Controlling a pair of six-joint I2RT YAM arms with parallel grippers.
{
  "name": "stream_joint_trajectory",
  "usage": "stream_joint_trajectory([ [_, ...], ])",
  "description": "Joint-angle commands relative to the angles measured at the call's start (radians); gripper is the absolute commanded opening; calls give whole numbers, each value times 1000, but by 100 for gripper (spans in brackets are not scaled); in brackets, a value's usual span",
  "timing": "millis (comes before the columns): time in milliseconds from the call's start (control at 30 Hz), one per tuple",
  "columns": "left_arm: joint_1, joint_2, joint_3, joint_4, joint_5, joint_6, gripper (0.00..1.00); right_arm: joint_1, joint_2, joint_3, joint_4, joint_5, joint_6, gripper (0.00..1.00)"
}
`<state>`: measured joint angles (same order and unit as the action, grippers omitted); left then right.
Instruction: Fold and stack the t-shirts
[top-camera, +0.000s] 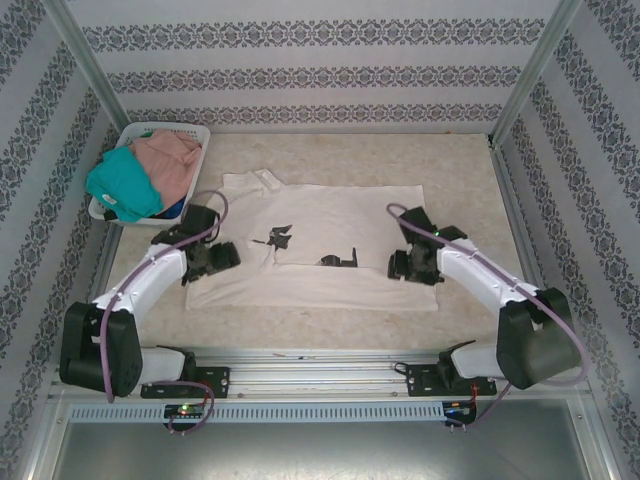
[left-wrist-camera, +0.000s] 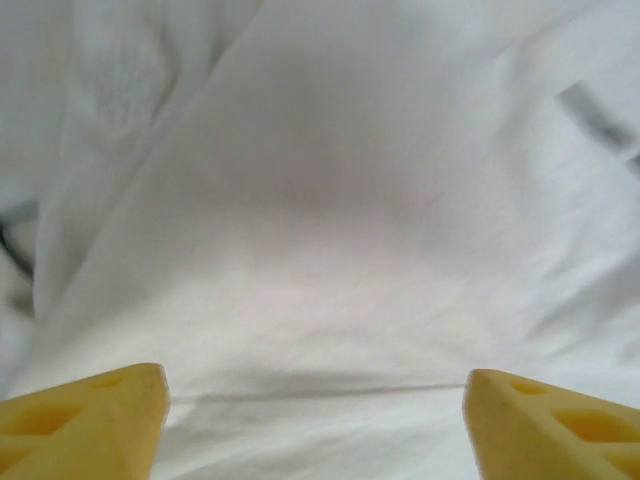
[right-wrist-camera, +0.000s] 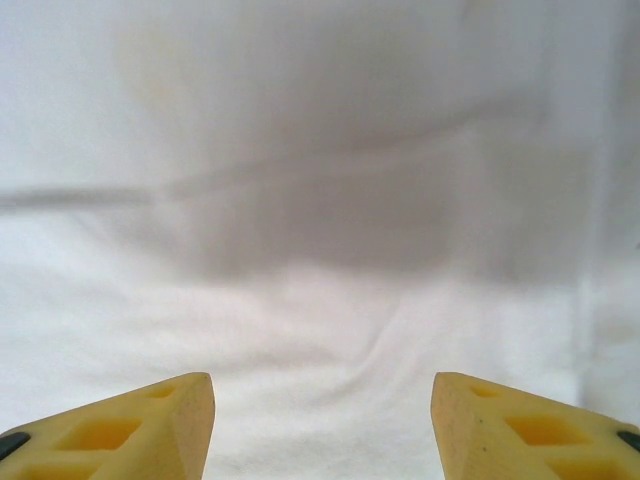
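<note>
The top view shows the cream t-shirt (top-camera: 320, 215) spread as a rough rectangle in the middle of the table (top-camera: 460, 170), with its collar toward the far left. A layer edge crosses it between the two arms. At the far-left corner a white lattice basket (top-camera: 130, 132) holds a teal t-shirt (top-camera: 122, 185) and a pink t-shirt (top-camera: 170, 158), bunched together.

The left claw (top-camera: 215, 258) sits over the shirt's left edge and the right claw (top-camera: 405, 263) over its right side. The wrist views show what the top view cannot: each claw's yellow fingers (left-wrist-camera: 85, 425) stand wide apart above soft, lightly creased cloth, gripping nothing.

A dark print (top-camera: 272, 238) marks the shirt. It is too small to read.
</note>
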<state>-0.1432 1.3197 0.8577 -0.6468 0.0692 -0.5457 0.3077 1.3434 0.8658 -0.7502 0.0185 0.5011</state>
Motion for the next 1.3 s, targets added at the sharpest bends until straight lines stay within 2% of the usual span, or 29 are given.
stream_joint_trajectory([
  [0, -8, 103, 188, 27, -26, 59, 100, -80, 1, 146, 17, 51, -79, 61],
  [167, -7, 386, 515, 67, -10, 89, 100, -214, 136, 322, 92, 1, -121, 63],
  [233, -6, 510, 660, 58, -61, 101, 100, -245, 210, 392, 118, -8, -149, 65],
  [333, 8, 698, 887, -9, -109, 107, 83, -283, 353, 509, 123, -26, -177, 65],
  [400, 16, 800, 1005, -23, -102, 108, 80, -296, 452, 599, 113, -24, -188, 65],
  [533, 39, 968, 1201, -63, -114, 102, 79, -320, 637, 749, 134, -136, -195, 65],
  [667, 57, 1094, 1367, -136, -129, 95, 79, -321, 790, 910, 67, -100, -185, 64],
  [833, 69, 1148, 1392, -121, -144, 76, 76, -320, 914, 1027, 16, -99, -186, 64],
  [967, 89, 1170, 1364, -97, -101, 39, 73, -320, 980, 1093, -4, -109, -188, 64],
  [1267, 109, 1214, 1357, -76, -57, 4, 53, -322, 1085, 1237, -97, -101, -196, 64],
])
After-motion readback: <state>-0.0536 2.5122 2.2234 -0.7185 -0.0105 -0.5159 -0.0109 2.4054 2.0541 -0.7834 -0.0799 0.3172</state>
